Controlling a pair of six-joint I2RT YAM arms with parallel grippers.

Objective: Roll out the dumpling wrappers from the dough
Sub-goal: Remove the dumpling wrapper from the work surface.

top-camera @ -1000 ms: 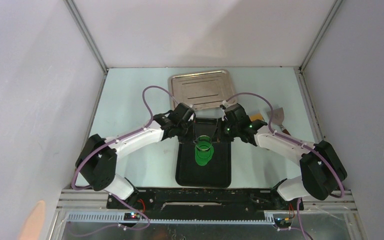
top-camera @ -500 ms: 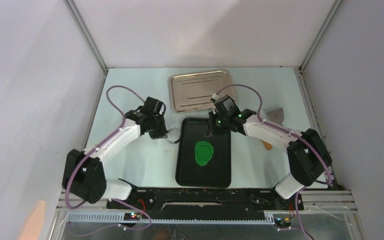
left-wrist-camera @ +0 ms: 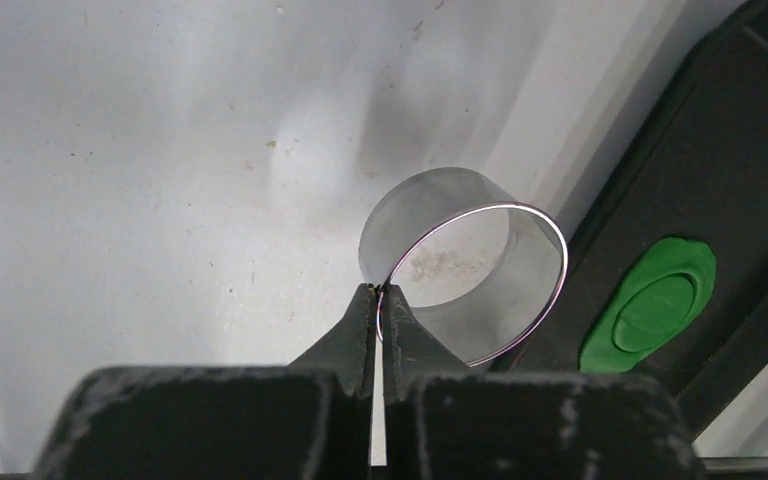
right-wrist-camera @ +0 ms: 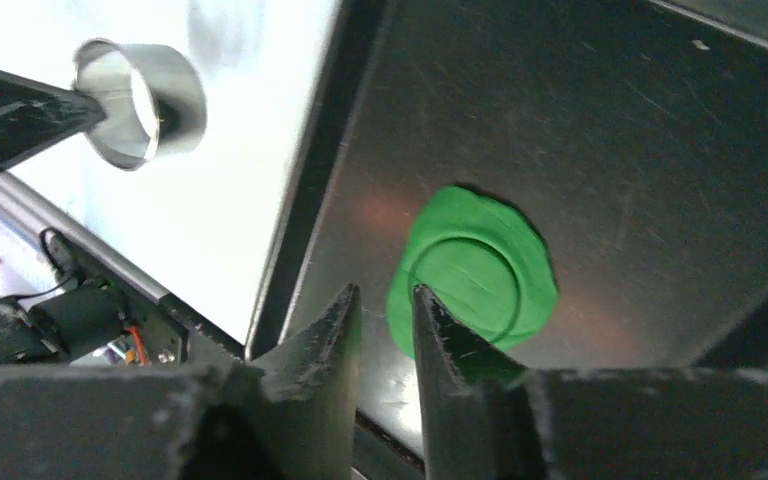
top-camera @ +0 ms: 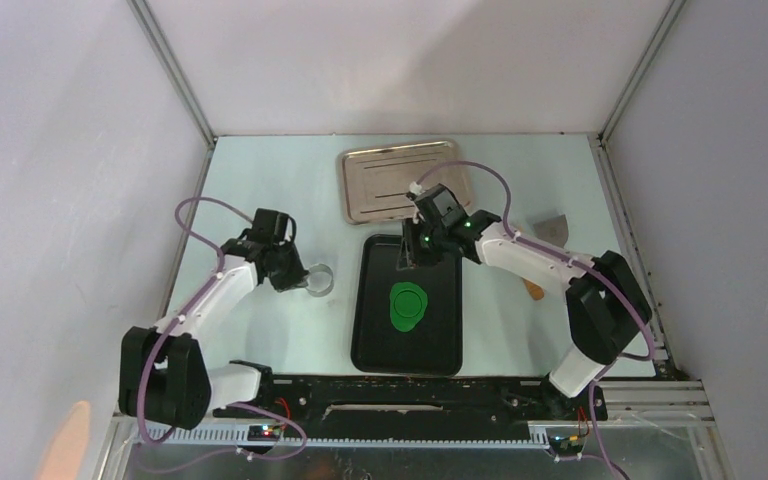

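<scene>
Left hand (left-wrist-camera: 378, 300): clenched on the thin wall of the ring cutter (left-wrist-camera: 420, 200), one finger inside and one outside. The ring projects ahead of the fingertips, open end up, over the white worktop (left-wrist-camera: 110, 150). Bare worktop lies ahead and to the left of this hand. The raised edge of the black tray (left-wrist-camera: 680, 170) runs close on its right, just beside the ring.

Right hand (right-wrist-camera: 385, 300): fingers slightly parted, grasping nothing, held above the black tray's floor. The tray's long edge passes to this hand's left, with the ring cutter beyond it. Bare tray floor opens ahead and to the right.

Dough (right-wrist-camera: 500, 215): flattened green oval lying on the tray floor, just ahead and right of the right hand's fingertips, well clear of every tray edge. A circular groove marks off a disc (right-wrist-camera: 465, 280) in it; whether it is cut clean through cannot be told.

Metal tray (top-camera: 400, 180): on the worktop beyond the right hand, just past the black tray's far edge.

Scraper (top-camera: 552, 232): on the worktop beside the right arm.
</scene>
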